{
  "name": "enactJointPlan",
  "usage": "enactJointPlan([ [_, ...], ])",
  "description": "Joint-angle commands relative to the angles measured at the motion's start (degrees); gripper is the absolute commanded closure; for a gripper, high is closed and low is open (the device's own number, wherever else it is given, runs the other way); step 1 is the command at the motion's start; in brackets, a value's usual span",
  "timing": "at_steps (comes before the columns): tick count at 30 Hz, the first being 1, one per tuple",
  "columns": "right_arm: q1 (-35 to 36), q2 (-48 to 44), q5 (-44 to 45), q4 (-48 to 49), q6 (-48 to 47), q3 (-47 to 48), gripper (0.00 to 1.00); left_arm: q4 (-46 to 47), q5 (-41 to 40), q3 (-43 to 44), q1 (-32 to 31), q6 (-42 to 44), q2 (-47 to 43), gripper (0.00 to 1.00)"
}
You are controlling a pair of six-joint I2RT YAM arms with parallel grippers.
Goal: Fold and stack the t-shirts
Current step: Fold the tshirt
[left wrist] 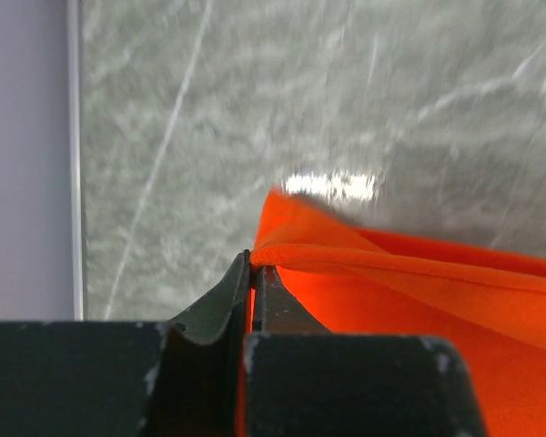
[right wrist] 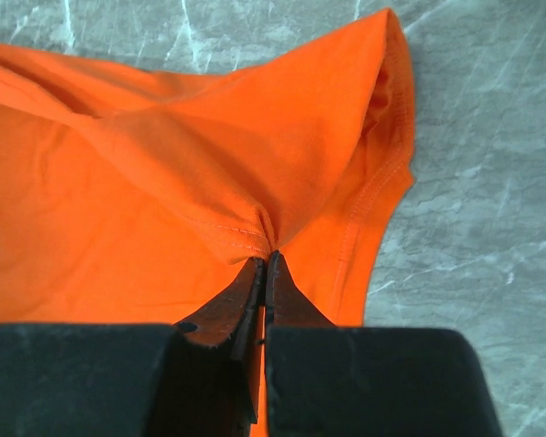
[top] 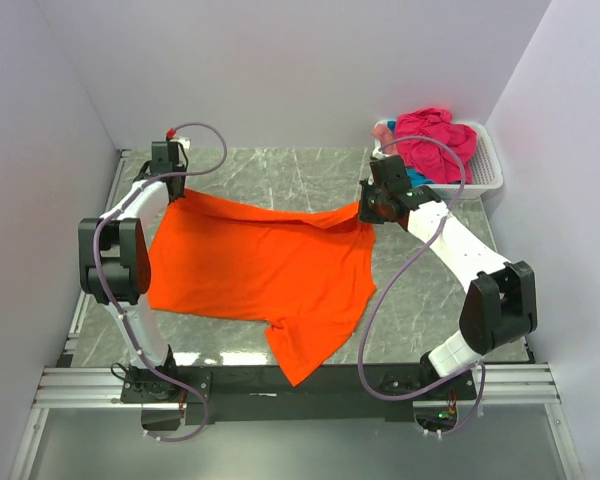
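The large orange t-shirt (top: 260,270) lies spread over the middle of the table, one sleeve hanging past the near edge. My left gripper (top: 172,190) is shut on its far left corner (left wrist: 282,250). My right gripper (top: 365,210) is shut on its far right corner, pinching a stitched fold (right wrist: 255,232). The far edge sags between the two grippers. More shirts, magenta (top: 435,135), a bit of teal and pale pink (top: 382,130), are piled in the basket at the far right.
The white slatted basket (top: 488,165) stands in the far right corner against the wall. Grey marble tabletop (top: 280,170) shows beyond the shirt and to its right (top: 420,290). White walls close in on left, back and right.
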Motion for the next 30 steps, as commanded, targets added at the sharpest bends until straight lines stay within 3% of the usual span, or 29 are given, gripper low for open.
enactJointPlan([
  [1, 0.45, -2.65, -1.32, -0.18, 1.45, -1.79, 1.0, 1.06, -3.42, -1.11, 0.05, -2.96, -1.57, 1.0],
  [18, 1.77, -10.48, -6.25, -1.67, 4.09, -14.1, 1.0, -1.92, -10.89, -7.27, 1.63, -14.29, -8.16, 0.99],
  [25, 2.29, -11.63, -11.43, -0.27, 4.62, -17.96, 1.0, -5.62, -14.76, -7.88, 1.64, -20.72, -6.14, 0.91],
  [28, 3.17, -11.8, -14.85, 0.7, 4.44, -20.42, 1.0, -4.04, -16.61, -12.35, 1.72, -22.57, -7.8, 0.86],
  [30, 3.61, -11.37, -16.53, 0.79, 4.44, -22.18, 1.0, -3.34, -17.22, -14.12, 1.9, -23.62, -8.95, 0.78],
])
